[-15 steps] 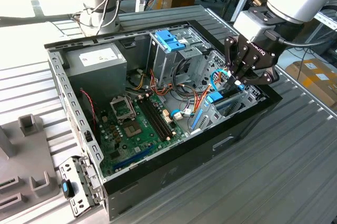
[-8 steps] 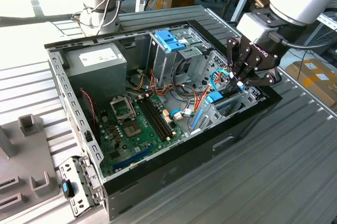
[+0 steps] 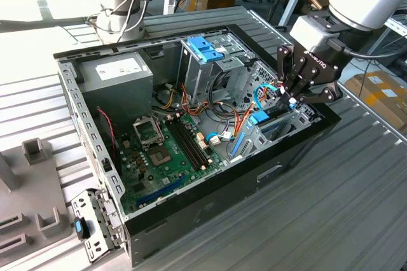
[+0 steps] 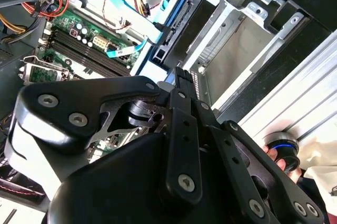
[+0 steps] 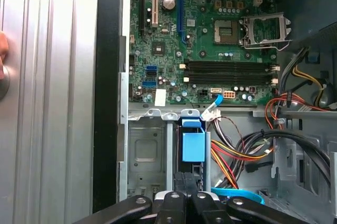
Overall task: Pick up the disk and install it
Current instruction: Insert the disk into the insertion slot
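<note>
The disk (image 3: 259,118) stands on edge in the metal drive bay (image 3: 299,115) at the corner of the open computer case on the exterior view's right; I see its dark body and light-blue rails. In both wrist views the disk (image 4: 176,24) (image 5: 192,148) sits in a slot of the bay, against the divider. My gripper (image 3: 291,99) hangs right above it. The black fingers (image 4: 181,84) lie pressed together, their tips at the disk's near end, and nothing shows between them. The gripper (image 5: 188,179) covers the part of the disk beneath it.
A blue handle on a grey cage (image 3: 205,48) rises at the back of the case. The green motherboard (image 3: 165,144) and loose cables (image 5: 237,153) crowd the bay. A person's hand (image 4: 271,153) rests outside the case wall. A grey fixture (image 3: 32,156) lies far left.
</note>
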Motion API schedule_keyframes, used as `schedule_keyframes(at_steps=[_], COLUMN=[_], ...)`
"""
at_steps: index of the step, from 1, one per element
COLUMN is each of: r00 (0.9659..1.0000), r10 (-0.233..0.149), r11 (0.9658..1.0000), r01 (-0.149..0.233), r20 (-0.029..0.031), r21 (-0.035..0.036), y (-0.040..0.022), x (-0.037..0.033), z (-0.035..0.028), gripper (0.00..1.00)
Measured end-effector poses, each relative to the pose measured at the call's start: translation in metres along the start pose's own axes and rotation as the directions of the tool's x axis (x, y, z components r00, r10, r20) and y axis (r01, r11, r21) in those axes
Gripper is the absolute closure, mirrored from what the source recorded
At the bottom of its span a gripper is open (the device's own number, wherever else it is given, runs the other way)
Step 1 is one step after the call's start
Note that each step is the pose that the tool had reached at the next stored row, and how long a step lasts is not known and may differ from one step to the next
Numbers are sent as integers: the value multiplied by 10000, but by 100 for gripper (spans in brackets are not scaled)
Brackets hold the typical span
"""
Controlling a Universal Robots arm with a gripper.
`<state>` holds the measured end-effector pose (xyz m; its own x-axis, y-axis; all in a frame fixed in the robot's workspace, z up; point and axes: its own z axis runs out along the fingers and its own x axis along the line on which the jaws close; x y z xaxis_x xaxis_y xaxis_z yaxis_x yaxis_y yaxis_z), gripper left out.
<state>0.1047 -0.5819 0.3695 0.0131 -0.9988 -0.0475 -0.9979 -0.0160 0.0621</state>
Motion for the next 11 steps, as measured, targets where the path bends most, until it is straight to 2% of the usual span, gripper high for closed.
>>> schedule_keyframes(at_steps=[6,8,9,11], r00=[10000,10000,10000,10000], r10=[0,0,1,0], r11=[10000,10000,10000,10000], r01=[0,0,-1,0], r20=[1,0,2,1], r21=[-6,-10,-11,-11], y=[-85,-201,-232,-237], x=[1,3,3,3], z=[-2,-8,-10,-10], gripper=[89,89,89,89])
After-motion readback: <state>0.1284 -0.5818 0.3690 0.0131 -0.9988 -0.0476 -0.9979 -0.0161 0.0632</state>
